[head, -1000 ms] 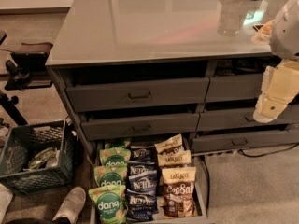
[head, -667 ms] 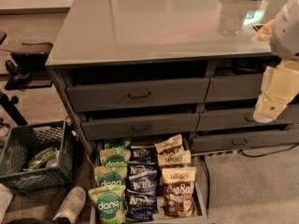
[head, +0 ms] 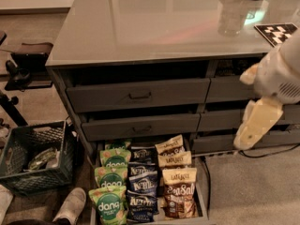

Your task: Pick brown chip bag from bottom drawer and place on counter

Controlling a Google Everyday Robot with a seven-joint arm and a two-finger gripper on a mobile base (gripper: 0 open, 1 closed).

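Arm (head: 286, 71) comes in from the right edge, white forearm angled down-left. Gripper (head: 257, 123) hangs in front of the right-hand drawer fronts (head: 225, 89); grip state: open. Brown chip bag (head: 179, 194) lies front-right in bottom drawer (head: 203, 206), well apart from gripper. Vs 1 s ago: gripper lower & further left, checker tag (head: 277, 32) on counter (head: 154, 27) now uncovered, bag unmoved.

The tool (head: 257, 122) hangs at the right edge, before the right drawer fronts (head: 225, 89): a long, rounded, pale cream piece with a small dark dot near its lower end. Above it, the arm shell (head: 286, 74) is white and rounded, with fine grille slots.
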